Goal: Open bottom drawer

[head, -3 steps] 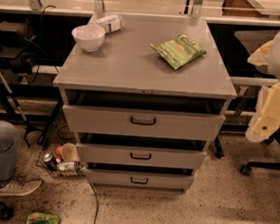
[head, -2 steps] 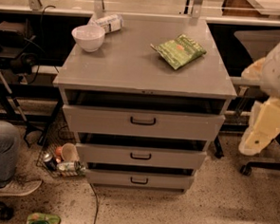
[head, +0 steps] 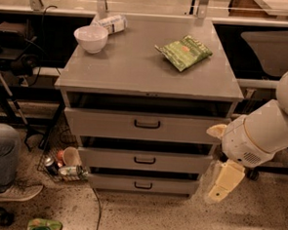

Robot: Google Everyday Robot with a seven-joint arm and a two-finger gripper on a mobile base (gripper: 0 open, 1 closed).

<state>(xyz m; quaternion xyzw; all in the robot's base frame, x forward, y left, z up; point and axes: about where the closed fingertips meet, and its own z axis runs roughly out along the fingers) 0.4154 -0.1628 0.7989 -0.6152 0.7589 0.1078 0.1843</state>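
Arm dropped and swung in over last second. Gripper [head: 223, 183] now low, just beside right edge of cabinet [head: 137, 72], at 3 o'clock from bottom drawer [head: 110, 182]. Drawer front unmoved, loop handle [head: 143, 185] untouched. We judge approach phase, pull not started. Gripper carries nothing and seems clear of cabinet. Spread wide, not pressed together. Handle lies at 9 o'clock from gripper.

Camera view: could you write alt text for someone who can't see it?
The robot's cream pincer hangs right of a grey three-drawer cabinet, level with the bottom drawer, away from its black handle. A white bowl and a green packet sit on top.
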